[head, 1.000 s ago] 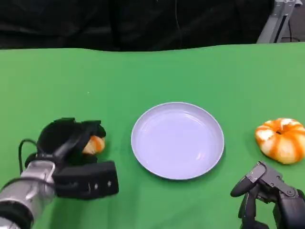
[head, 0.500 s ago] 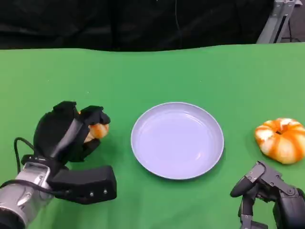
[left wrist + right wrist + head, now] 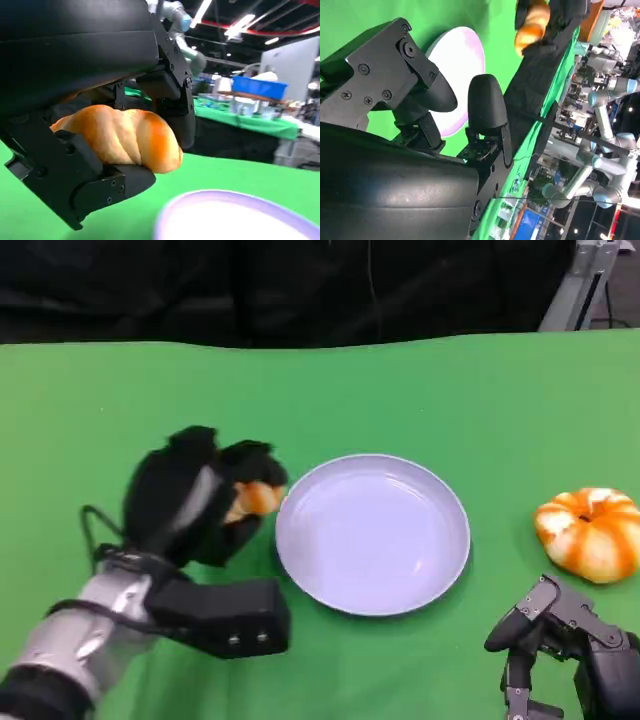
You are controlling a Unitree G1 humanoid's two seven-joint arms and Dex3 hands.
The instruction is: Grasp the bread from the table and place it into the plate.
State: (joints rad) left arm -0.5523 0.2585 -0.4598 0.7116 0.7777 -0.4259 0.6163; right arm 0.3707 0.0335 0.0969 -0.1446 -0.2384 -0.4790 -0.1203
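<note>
My left hand [image 3: 195, 502] grips a small golden-brown twisted bread [image 3: 252, 499] and holds it above the green table, just beside the left rim of the pale lilac plate [image 3: 372, 538]. In the left wrist view the bread [image 3: 120, 136] sits between the black fingers, with the plate's rim [image 3: 225, 212] below and ahead. The plate has nothing on it. My right hand [image 3: 562, 642] rests low at the front right, fingers apart, holding nothing. The right wrist view shows the plate [image 3: 462, 62] and, beyond it, the held bread [image 3: 532, 25].
A round orange-and-white bun [image 3: 592, 532] lies on the table to the right of the plate, just beyond my right hand. The green table's far edge [image 3: 320, 340] meets a dark backdrop. A metal frame [image 3: 585, 280] stands at the back right.
My left hand has risen off the table with the bread and moved right, up to the plate's left rim. The right hand has stayed where it was.
</note>
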